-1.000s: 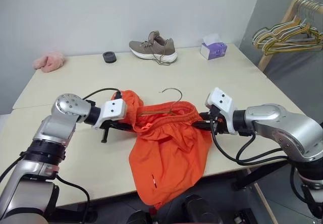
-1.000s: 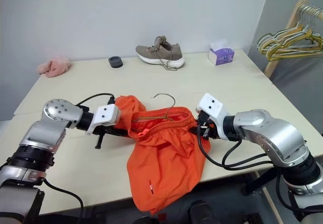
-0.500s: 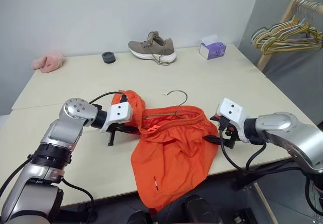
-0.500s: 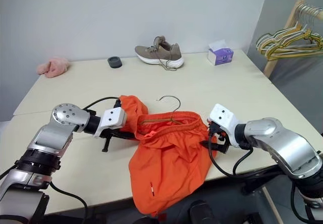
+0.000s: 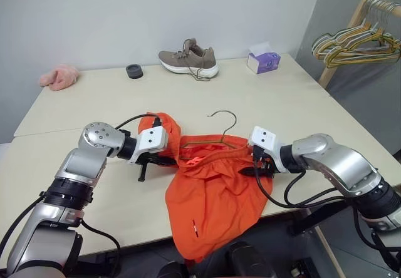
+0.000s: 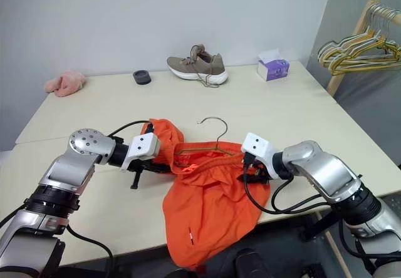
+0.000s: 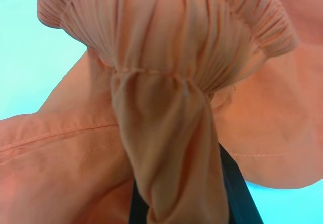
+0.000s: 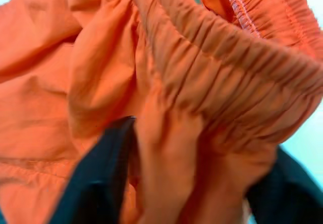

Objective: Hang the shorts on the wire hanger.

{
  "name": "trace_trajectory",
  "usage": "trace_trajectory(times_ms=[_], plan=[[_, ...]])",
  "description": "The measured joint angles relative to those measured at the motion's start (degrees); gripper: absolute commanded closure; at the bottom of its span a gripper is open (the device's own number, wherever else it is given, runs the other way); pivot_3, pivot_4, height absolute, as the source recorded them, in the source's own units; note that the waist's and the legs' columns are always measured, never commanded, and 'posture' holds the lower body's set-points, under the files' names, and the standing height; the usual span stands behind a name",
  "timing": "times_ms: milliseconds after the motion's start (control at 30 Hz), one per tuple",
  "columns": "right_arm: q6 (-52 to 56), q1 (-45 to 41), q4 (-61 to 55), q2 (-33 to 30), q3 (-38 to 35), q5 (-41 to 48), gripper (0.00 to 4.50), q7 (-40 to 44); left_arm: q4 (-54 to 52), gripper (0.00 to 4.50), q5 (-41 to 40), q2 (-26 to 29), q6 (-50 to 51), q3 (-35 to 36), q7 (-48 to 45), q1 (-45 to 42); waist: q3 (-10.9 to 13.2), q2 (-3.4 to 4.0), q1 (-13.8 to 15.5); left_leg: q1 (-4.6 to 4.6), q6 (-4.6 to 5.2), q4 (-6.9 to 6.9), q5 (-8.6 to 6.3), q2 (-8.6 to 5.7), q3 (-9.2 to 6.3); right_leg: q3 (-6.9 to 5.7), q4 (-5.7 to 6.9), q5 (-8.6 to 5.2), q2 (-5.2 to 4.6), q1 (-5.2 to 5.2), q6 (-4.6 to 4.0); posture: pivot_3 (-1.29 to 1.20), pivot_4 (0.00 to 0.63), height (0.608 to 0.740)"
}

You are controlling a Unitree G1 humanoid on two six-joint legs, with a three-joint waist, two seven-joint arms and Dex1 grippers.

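The step in hand looks like stretching the waistband over the hanger. To do it well, the two claws should keep the band taut between them and draw it evenly over both wire shoulders — a pull from one side alone would likely slide the thin hanger out of the cloth.

The left claw (image 5: 168,159) is clamped tight on a bunched fold of the shorts (image 5: 210,193); in its wrist view the gathered elastic fans out above the black fingers (image 7: 237,193). The right claw (image 5: 250,167) has its two fingers about half apart with the waistband's other end between them, the cloth bulging over one finger (image 8: 101,183) — it seems a loose hold, so closing firmly before any pull would be wise.

The shorts are bright orange, thin and crinkled, with a ruffled elastic waistband. They hang between the two claws, spread on the desk (image 5: 282,96), the legs drooping over the desk's near edge below the claws. The wire hanger (image 5: 220,129) sits inside the waistband, its shoulders mostly covered, its hook poking out beyond the claws.
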Motion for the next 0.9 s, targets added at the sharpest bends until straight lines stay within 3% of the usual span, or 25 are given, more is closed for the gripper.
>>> trace_trajectory(times_ms=[167,300,633,900], plan=[[-1.3,-0.2,0.3,0.0,0.1,-1.1,4.45,3.1,-0.4,4.5,-0.4,0.0,0.1,0.2,-0.1,0.0,0.0,0.0,-0.1,0.0,0.0,0.0,0.0,0.0,-0.02,-0.01,0.02,0.0,0.0,0.0,-0.01,-0.3,0.051,0.74],[-1.5,-0.2,-0.9,-0.7,-0.3,-1.1,4.48,4.6,-0.2,4.5,-1.0,-0.7,1.2,1.3,1.0,0.0,0.0,0.0,0.0,0.0,0.0,0.01,0.0,-0.01,-0.03,-0.03,0.03,0.01,-0.02,0.01,-0.01,-0.31,0.051,0.74],[1.3,4.9,-6.1,-6.0,-7.1,-0.2,4.5,5.3,9.5,1.58,-4.2,-4.7,2.5,7.8,10.3,-3.4,0.0,-0.02,0.0,0.0,0.0,0.04,0.0,-0.02,-0.08,-0.08,0.03,0.01,-0.06,0.02,0.0,-0.32,0.054,0.74],[6.9,12.5,-7.2,-6.3,-16.9,2.8,4.5,1.5,15.3,1.58,-6.6,-4.8,2.5,13.7,14.9,-5.9,0.0,-0.02,-0.2,0.0,0.0,0.04,0.0,-0.03,-0.08,-0.09,0.05,0.01,-0.07,0.04,0.0,-0.34,0.055,0.74]])
